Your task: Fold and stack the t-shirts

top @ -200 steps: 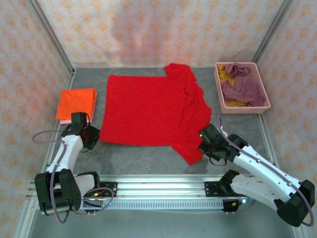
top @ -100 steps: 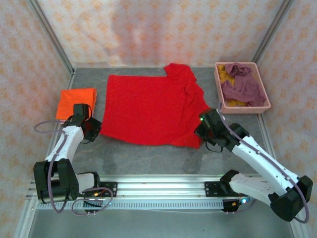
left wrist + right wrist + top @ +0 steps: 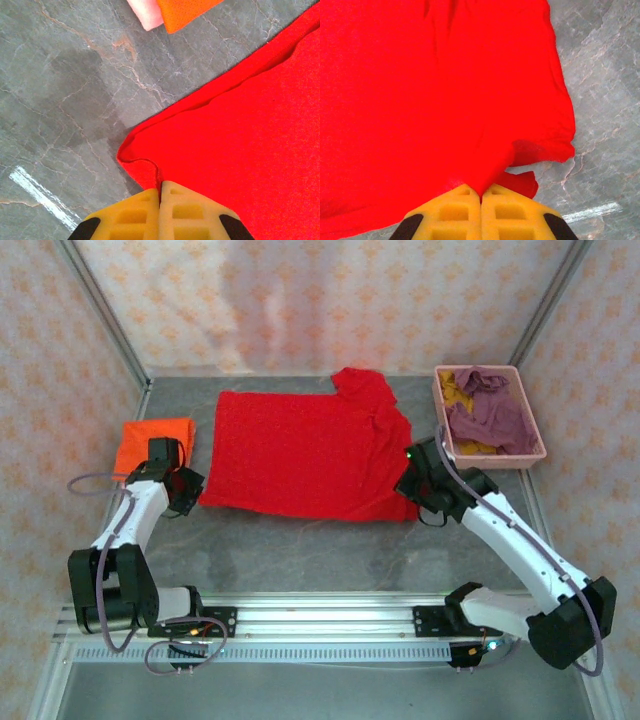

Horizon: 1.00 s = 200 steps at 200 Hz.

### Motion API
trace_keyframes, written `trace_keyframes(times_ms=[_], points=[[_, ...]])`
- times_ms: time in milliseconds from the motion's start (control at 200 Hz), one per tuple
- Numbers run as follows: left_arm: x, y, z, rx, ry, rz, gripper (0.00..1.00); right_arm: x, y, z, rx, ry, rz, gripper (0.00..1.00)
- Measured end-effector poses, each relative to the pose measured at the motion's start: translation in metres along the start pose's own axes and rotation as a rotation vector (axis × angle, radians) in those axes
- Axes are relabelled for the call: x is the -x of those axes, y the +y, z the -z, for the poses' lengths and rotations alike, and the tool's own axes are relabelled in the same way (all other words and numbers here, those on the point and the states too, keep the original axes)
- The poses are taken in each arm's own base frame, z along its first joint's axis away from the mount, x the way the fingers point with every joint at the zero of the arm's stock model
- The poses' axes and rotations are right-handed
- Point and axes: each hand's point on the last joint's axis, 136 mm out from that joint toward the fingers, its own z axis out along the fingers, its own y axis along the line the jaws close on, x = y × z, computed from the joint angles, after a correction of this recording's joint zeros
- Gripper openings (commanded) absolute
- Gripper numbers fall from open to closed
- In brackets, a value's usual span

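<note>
The left gripper (image 3: 160,192) is clenching its yellow pads (image 3: 135,215) on the near left corner of the red shirt (image 3: 240,140), with the hem running into the seam between them; ahead of these jaws and to their right the cloth is lying flat, while to their left the bare table (image 3: 60,100) is showing; far ahead of them, well apart, a corner of the orange shirt (image 3: 185,12) is resting on a pink shirt (image 3: 145,12). The right gripper (image 3: 481,192) is likewise grasping the red shirt (image 3: 420,90), its pads (image 3: 510,215) pressing together on a gathered fold; cloth is fanning out ahead and to the left of these jaws, a small flap is poking out just to their right, and grey table (image 3: 600,75) is lying beyond that. From above, the left gripper (image 3: 183,490) and right gripper (image 3: 415,485) are sitting at the two near corners of the red shirt (image 3: 300,455), which is stretching between them and away from both; the folded orange shirt (image 3: 152,440) is lying just outside the left jaws; beyond the right jaws the basket (image 3: 500,460) is holding the mauve shirt (image 3: 495,415) and the mustard shirt (image 3: 455,390).
</note>
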Motion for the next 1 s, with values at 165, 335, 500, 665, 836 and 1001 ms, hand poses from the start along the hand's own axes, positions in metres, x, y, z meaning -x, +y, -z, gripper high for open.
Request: trace_keyframes(times_ms=[165,335,500,665,836,1001], points=[[0.004,-0.006,-0.002,0.003,0.0,0.0,0.0,0.008,-0.001,-0.006,-0.017,0.007,0.02,0.0],[0.014,-0.017,0.0,-0.005,-0.022,-0.003,0.0,0.017,0.005,-0.01,-0.016,0.011,0.04,0.0],[0.021,-0.025,-0.001,-0.005,-0.031,-0.005,0.0,0.028,0.013,-0.017,-0.013,0.009,0.067,0.0],[0.028,-0.032,-0.001,-0.007,-0.04,-0.009,0.0,0.041,0.022,-0.023,-0.013,0.006,0.091,0.0],[0.033,-0.037,-0.003,-0.001,-0.052,-0.019,0.0,0.051,0.032,-0.032,-0.015,0.014,0.131,0.0],[0.036,-0.046,-0.004,-0.006,-0.054,-0.037,0.0,0.067,0.038,-0.038,-0.014,0.01,0.155,0.0]])
